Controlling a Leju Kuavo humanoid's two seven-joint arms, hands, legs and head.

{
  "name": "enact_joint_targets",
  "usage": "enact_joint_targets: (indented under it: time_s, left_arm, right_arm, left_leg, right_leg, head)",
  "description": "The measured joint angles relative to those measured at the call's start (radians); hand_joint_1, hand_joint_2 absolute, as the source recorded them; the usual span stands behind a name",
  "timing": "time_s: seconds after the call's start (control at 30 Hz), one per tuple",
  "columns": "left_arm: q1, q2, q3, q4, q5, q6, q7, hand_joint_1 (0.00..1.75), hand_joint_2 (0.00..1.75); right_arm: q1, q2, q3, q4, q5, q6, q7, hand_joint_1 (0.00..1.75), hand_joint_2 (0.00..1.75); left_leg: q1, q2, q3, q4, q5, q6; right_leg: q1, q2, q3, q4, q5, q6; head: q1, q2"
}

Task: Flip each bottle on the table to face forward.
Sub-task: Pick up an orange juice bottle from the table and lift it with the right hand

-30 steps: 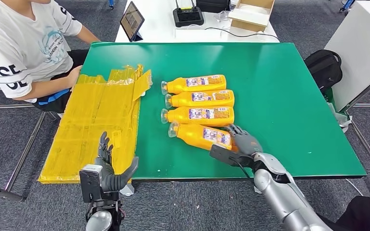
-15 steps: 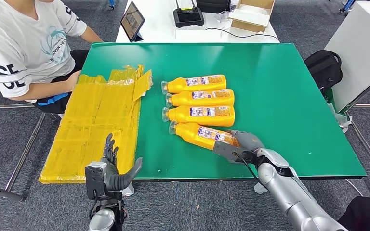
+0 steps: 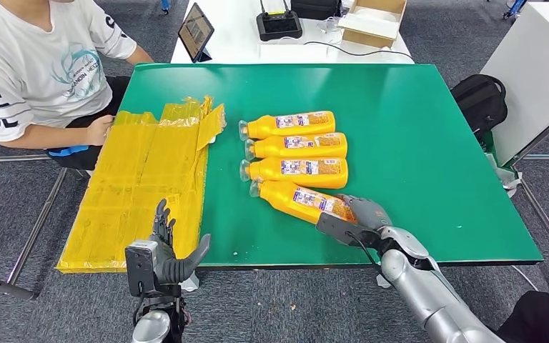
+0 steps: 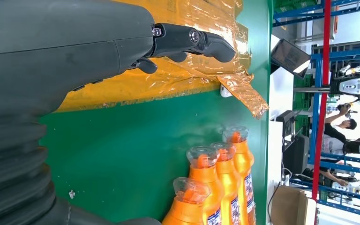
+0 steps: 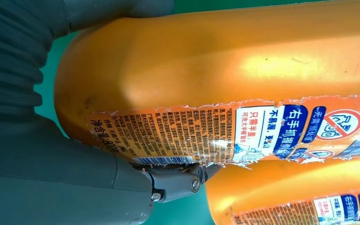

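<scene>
Several orange bottles lie side by side on the green table point(image 3: 414, 143), caps pointing left, labels up. The far three point(image 3: 289, 124), point(image 3: 297, 146), point(image 3: 293, 170) lie parallel. The nearest bottle point(image 3: 293, 200) is skewed, its base toward the front edge. My right hand point(image 3: 357, 218) grips that base end; in the right wrist view the bottle point(image 5: 225, 70) lies between thumb and fingers point(image 5: 178, 180), with its small-print label showing. My left hand point(image 3: 164, 257) hovers open at the table's front edge, beside the yellow sheet; its fingers point(image 4: 192, 40) are spread and hold nothing.
A crinkled yellow plastic sheet point(image 3: 143, 186) covers the table's left part and overhangs the front edge. A person point(image 3: 36, 64) sits at the far left, a hand on the sheet. A tablet point(image 3: 196, 30) and cardboard box point(image 3: 375, 18) stand behind; a black bag point(image 3: 480, 100) lies right.
My right hand has closed over the nearest bottle's base, and the bottle has turned slightly. My left hand sank a little. The person's forearm shifted on the sheet.
</scene>
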Motion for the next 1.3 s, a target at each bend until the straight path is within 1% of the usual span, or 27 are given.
enact_joint_targets:
  time_s: [0.13, 0.2, 0.23, 0.3, 0.4, 0.47, 0.57, 0.73, 0.93, 1.17, 1.3]
  left_arm:
    - [0.000, 0.000, 0.000, 0.000, 0.000, 0.001, 0.000, 0.00, 1.75]
    - [0.002, 0.000, 0.000, 0.000, 0.000, 0.002, -0.002, 0.00, 1.75]
    - [0.004, 0.000, 0.000, 0.000, 0.001, 0.002, -0.004, 0.00, 1.75]
    - [0.012, 0.000, -0.001, -0.002, 0.004, 0.002, -0.011, 0.00, 1.75]
    - [0.019, 0.000, -0.011, -0.008, 0.029, -0.020, -0.019, 0.00, 1.75]
    - [0.019, 0.000, -0.026, -0.011, 0.061, -0.051, -0.019, 0.00, 1.75]
    - [0.020, 0.001, -0.053, -0.020, 0.111, -0.108, -0.009, 0.00, 1.75]
    - [0.020, 0.006, -0.093, -0.046, 0.157, -0.169, 0.005, 0.00, 1.75]
    - [0.019, 0.017, -0.141, -0.089, 0.208, -0.246, 0.024, 0.00, 1.75]
    - [0.015, 0.027, -0.183, -0.126, 0.256, -0.302, 0.043, 0.00, 1.75]
    - [0.016, 0.034, -0.200, -0.147, 0.267, -0.328, 0.033, 0.00, 1.75]
  right_arm:
    - [0.010, 0.003, -0.003, -0.007, 0.001, -0.017, -0.010, 1.75, 1.75]
    - [0.032, 0.013, -0.015, -0.024, 0.005, -0.064, -0.047, 1.75, 1.75]
    - [0.053, 0.023, -0.027, -0.044, 0.010, -0.108, -0.083, 1.75, 1.75]
    - [0.114, 0.059, -0.062, -0.114, 0.022, -0.242, -0.190, 1.75, 1.75]
    - [0.196, 0.137, -0.121, -0.258, 0.005, -0.448, -0.359, 1.75, 1.75]
    - [0.233, 0.186, -0.156, -0.349, -0.037, -0.534, -0.446, 1.75, 1.75]
    - [0.275, 0.240, -0.196, -0.446, -0.094, -0.600, -0.543, 1.75, 1.75]
    - [0.318, 0.287, -0.232, -0.512, -0.138, -0.614, -0.615, 1.75, 1.75]
    - [0.335, 0.322, -0.247, -0.507, -0.172, -0.594, -0.690, 1.75, 1.75]
    - [0.335, 0.359, -0.248, -0.448, -0.199, -0.558, -0.708, 1.75, 1.75]
    - [0.334, 0.376, -0.247, -0.390, -0.223, -0.489, -0.705, 1.75, 1.75]
  left_leg:
    - [0.000, 0.000, 0.000, 0.000, 0.000, 0.000]
    - [0.000, 0.000, 0.000, 0.000, 0.000, 0.000]
    - [0.000, -0.001, -0.001, 0.000, 0.000, 0.000]
    - [0.000, -0.001, -0.003, 0.000, 0.000, 0.000]
    - [0.000, 0.000, -0.005, 0.000, 0.000, 0.000]
    - [0.001, -0.001, -0.006, 0.000, 0.000, -0.001]
    - [0.001, -0.002, -0.006, 0.000, -0.001, -0.001]
    - [-0.001, -0.001, -0.006, 0.000, -0.001, -0.001]
    - [0.000, -0.001, -0.006, 0.000, -0.001, -0.001]
    - [0.000, -0.001, -0.006, 0.000, -0.001, -0.001]
    - [0.000, -0.001, -0.007, 0.000, -0.001, -0.001]
  right_leg:
    - [0.000, 0.000, 0.000, 0.000, 0.000, 0.000]
    - [0.000, 0.000, 0.001, 0.000, 0.000, 0.000]
    - [0.000, 0.000, 0.001, 0.000, 0.000, 0.000]
    - [0.000, 0.000, -0.002, 0.001, 0.000, 0.000]
    - [0.000, 0.000, -0.006, 0.002, -0.001, -0.001]
    - [0.000, -0.001, -0.006, 0.002, -0.002, -0.001]
    - [0.000, -0.001, -0.006, 0.002, -0.004, 0.000]
    - [-0.001, -0.001, -0.006, 0.002, -0.003, 0.000]
    - [-0.001, -0.001, -0.006, 0.002, -0.003, 0.000]
    - [0.000, -0.001, -0.006, 0.002, -0.003, 0.000]
    - [0.000, -0.001, -0.006, 0.002, -0.004, 0.000]
  head:
    - [0.000, 0.000]
    - [0.000, 0.000]
    - [0.000, 0.000]
    - [0.000, 0.000]
    - [-0.001, 0.000]
    - [-0.001, 0.000]
    - [-0.001, 0.000]
    - [0.000, 0.000]
    - [0.000, 0.000]
    - [0.000, 0.000]
    - [0.000, 0.000]
